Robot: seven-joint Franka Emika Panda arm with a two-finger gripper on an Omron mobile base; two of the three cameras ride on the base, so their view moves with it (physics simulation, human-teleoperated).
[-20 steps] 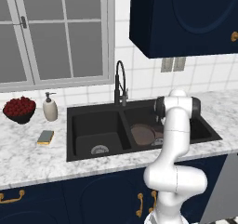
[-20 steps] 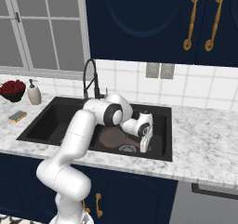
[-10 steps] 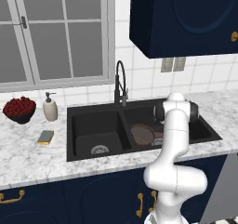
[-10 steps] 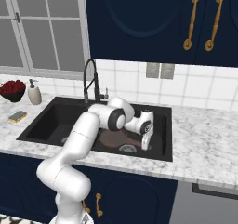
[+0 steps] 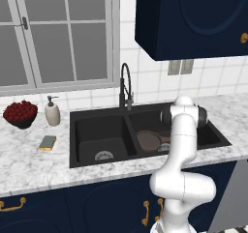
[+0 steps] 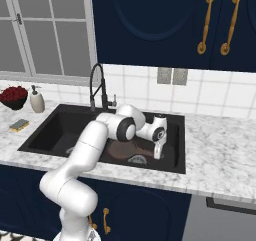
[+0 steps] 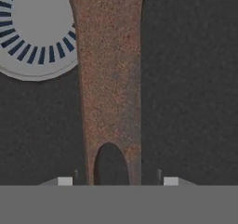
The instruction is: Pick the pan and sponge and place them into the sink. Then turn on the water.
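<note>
the white marbled stone bench [image 5: 29,164] runs under the window and carries the large matte black double-basin sink [image 5: 101,118]. the round shallow dark brown pan [image 5: 148,140] lies flat on the floor of the basin on the robot's right, beside that basin's round silver drain [image 6: 136,159]; the left basin holds nothing but its own drain [image 5: 102,155]. behind the divider stands the black high-arched, coil-necked faucet [image 5: 125,84].

the left base view shows the pan's round body, with the white arm across its right side. the right base view shows the arm bent down into the right basin, the pincer [image 6: 158,154] pointing down near the drain, and part of the pan [image 6: 117,149] behind the forearm. the hand view gives what neither base view does: the pan's long rusty-brown handle [image 7: 110,79] running straight from the finger tips to the far edge of the frame, widening as it goes, with the arched hanging hole at its near end and the slotted drain [image 7: 35,28] just beside it on the left. the pincer's two tips stand spread either side of the handle end, apart from it, pinching nothing.

the small flat sponge, blue-grey over yellow [image 5: 47,142], lies on the bench left of the sink, its long axis running roughly away from the bench's front edge. the white soap dispenser bottle [image 5: 52,112] and the black bowl of red fruit [image 5: 20,113] stand behind it.
</note>
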